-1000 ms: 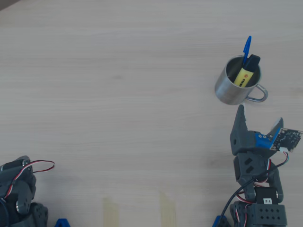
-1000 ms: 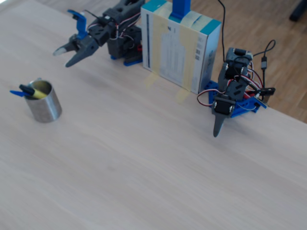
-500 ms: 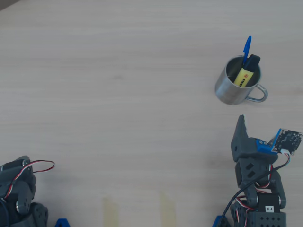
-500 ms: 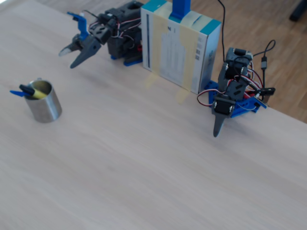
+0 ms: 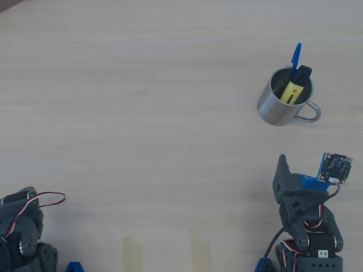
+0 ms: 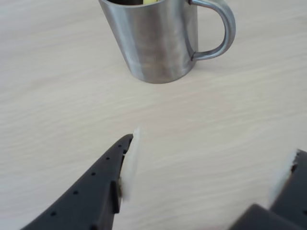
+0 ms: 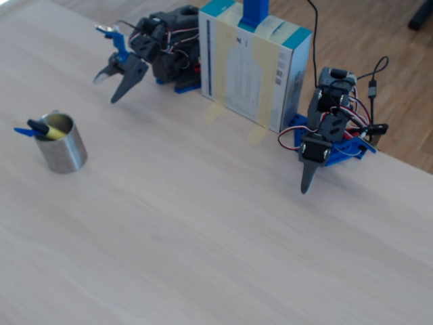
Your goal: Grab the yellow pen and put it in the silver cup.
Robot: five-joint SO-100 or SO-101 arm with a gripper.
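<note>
The silver cup (image 5: 271, 106) stands upright on the wooden table, handle to the lower right in the overhead view. The yellow pen (image 5: 295, 90) leans inside it, black cap up and out over the rim. My gripper (image 5: 303, 168) is open and empty, well clear of the cup on the near side. In the wrist view the cup (image 6: 158, 43) is ahead at the top, only a sliver of the yellow pen (image 6: 149, 2) shows, and my gripper (image 6: 213, 143) is spread wide. In the fixed view the cup (image 7: 62, 147) with the pen (image 7: 49, 131) stands left of my gripper (image 7: 108, 88).
A thin blue pen (image 5: 295, 56) also stands in the cup. A second arm (image 5: 22, 229) rests at the bottom left of the overhead view. A blue-and-white box (image 7: 250, 61) stands between the two arms. Tape strips (image 5: 133, 253) run from the box onto the table.
</note>
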